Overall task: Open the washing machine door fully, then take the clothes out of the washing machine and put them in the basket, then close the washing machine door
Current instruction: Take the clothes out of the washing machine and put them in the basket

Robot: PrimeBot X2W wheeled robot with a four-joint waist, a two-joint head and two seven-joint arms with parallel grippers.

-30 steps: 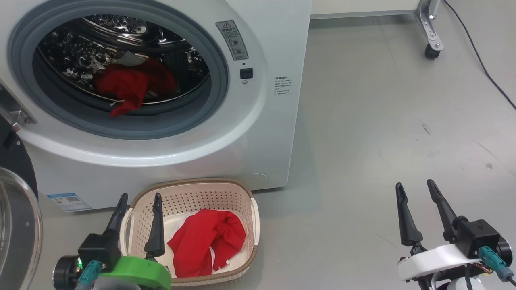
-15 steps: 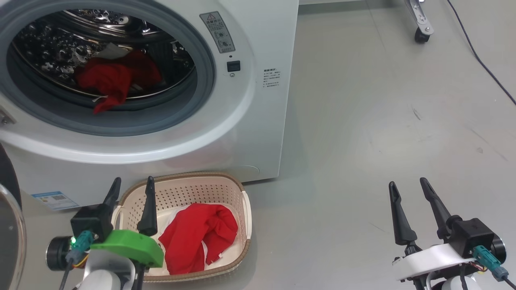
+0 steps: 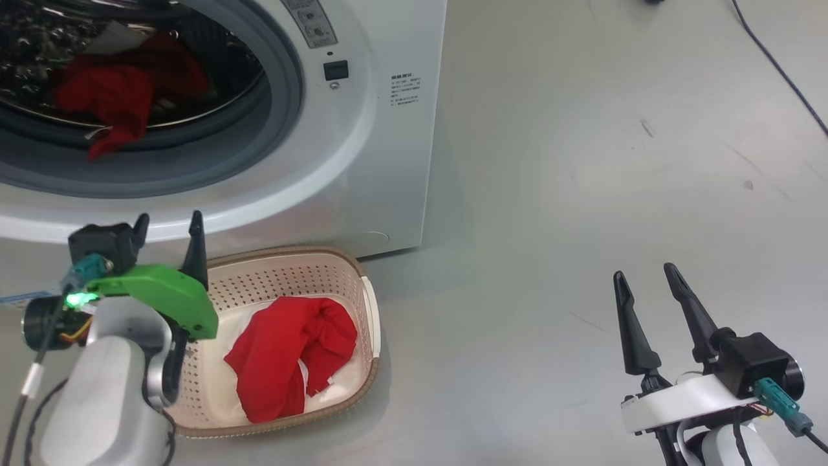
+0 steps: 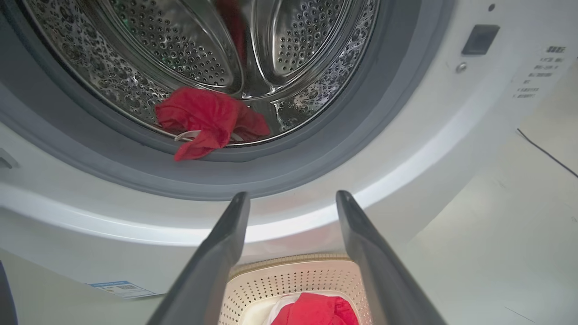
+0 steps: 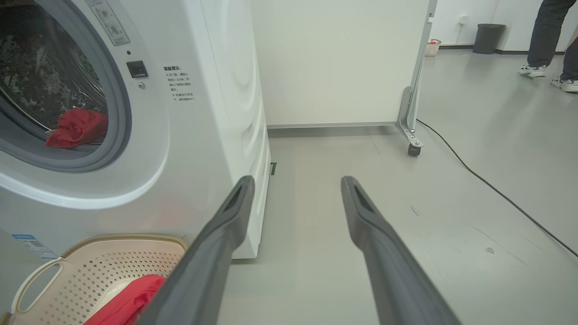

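Observation:
The white washing machine [image 3: 381,142] stands with its grey-gasketed drum mouth uncovered; its door is out of view. Red clothes [image 3: 110,97] lie at the drum's front lip, also clear in the left wrist view [image 4: 203,119]. On the floor in front sits the cream basket [image 3: 310,272] holding more red clothes [image 3: 284,356] over white cloth. My left gripper [image 3: 168,221] is open and empty above the basket's left end, pointing at the machine's front below the drum mouth [image 4: 292,195]. My right gripper [image 3: 645,272] is open and empty over bare floor, far right.
A black cable [image 5: 496,192] runs across the grey floor on the right. A white panel on a caster [image 5: 413,149] stands behind the machine. A person's feet [image 5: 542,70] and a dark bin [image 5: 487,38] are far back.
The head camera has shifted, sliding the scene left and up, and the door has left the picture. My left gripper has moved from beside the basket toward the machine front. The right gripper holds still.

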